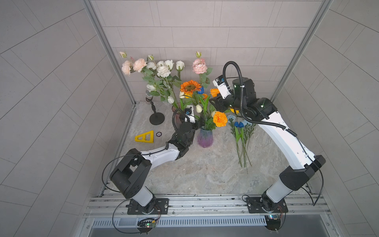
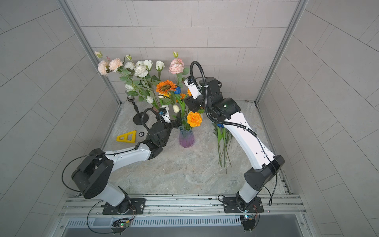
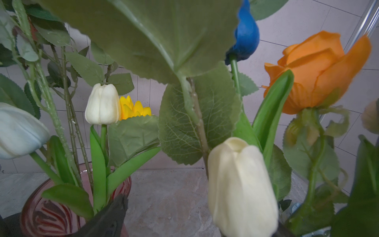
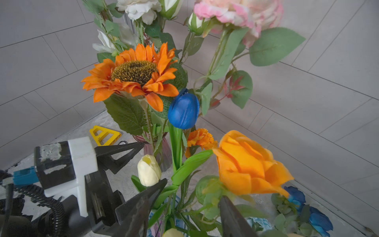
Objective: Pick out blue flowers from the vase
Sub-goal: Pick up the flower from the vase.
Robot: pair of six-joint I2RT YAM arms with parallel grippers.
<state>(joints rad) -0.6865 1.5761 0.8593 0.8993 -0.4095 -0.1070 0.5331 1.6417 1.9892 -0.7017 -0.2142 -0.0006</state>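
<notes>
Only the right wrist view shows the released right gripper point(image 4: 190, 197) below the blue tulip point(image 4: 184, 110), and the left gripper point(image 4: 153, 162) released beside that tulip's stem.

On the worktop point(image 1: 205, 174) the front vase point(image 1: 205, 138) stands near the middle, with a second vase point(image 3: 41, 217) behind it to the left. A tulip bud point(image 1: 200, 90) stands in the front vase, beside the sunflower point(image 1: 190, 87). Picked flowers point(image 1: 240, 125) lie right of that vase. The stand point(image 1: 156, 119) and the wedge point(image 1: 144, 137) sit at the left, the wedge in front.
</notes>
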